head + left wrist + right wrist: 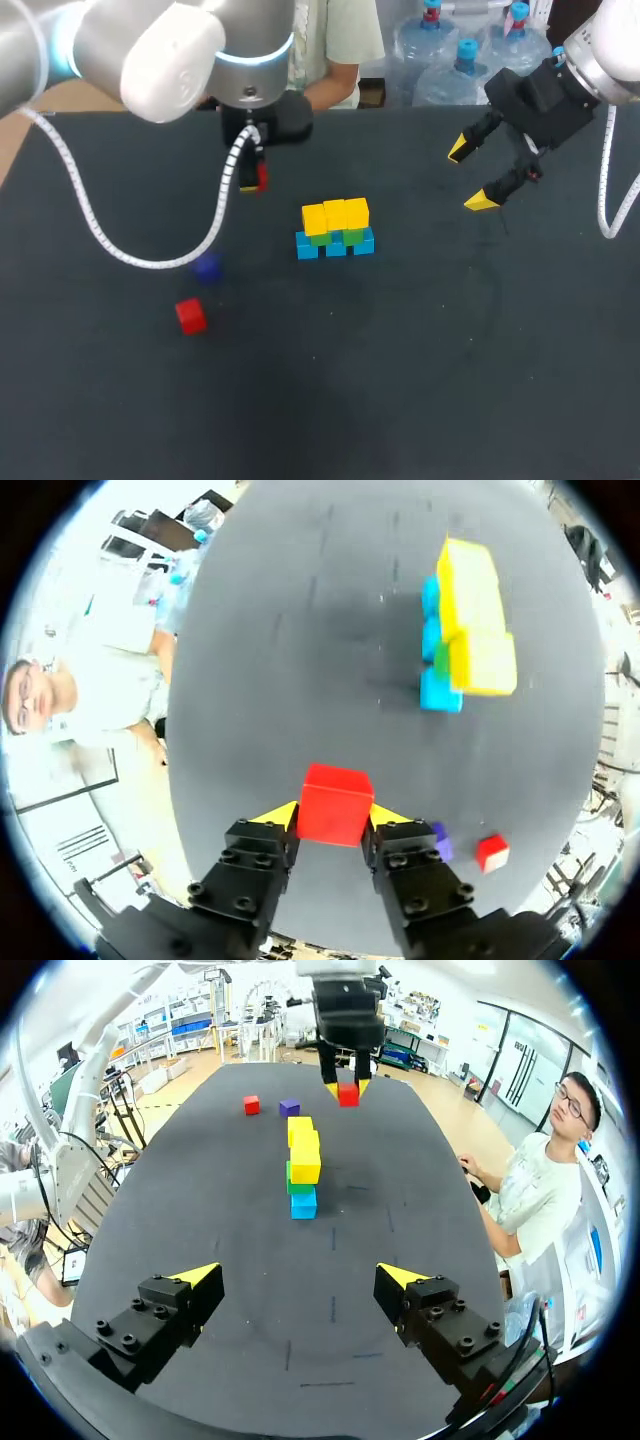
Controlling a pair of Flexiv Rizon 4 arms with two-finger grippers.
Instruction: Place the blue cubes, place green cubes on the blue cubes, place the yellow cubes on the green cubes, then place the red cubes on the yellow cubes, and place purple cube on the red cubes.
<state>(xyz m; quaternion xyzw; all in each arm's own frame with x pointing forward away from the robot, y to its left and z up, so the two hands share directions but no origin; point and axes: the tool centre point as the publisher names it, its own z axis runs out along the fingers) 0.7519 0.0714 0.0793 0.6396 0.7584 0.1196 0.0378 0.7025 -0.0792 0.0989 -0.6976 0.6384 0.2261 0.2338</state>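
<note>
- The left gripper (252, 178) pinches a red cube (261, 176) between its two yellow tips. The left wrist view shows one tip pressed on each side of that cube (335, 805).
- This gripper (335, 815) is over the far part of the black table (400, 380), left of the stack and well apart from it.
- Near the table's middle is a row of three blue cubes (335, 246). Green cubes (320, 239) lie on them, and three yellow cubes (335, 215) lie on the green.
- The green layer is mostly hidden under the yellow, showing only as a thin band.
- A second red cube (190, 316) lies alone on the table's left side, nearer the robot than the stack.
- The purple cube (206, 267) lies just beyond it, apart from it, beside the looping white cable (100, 235) of the left arm.
- The right gripper (470, 175) hangs over the far right of the table with its fingers spread wide and nothing between them. The stack lies ahead of it in its own wrist view (298, 1278).
</note>
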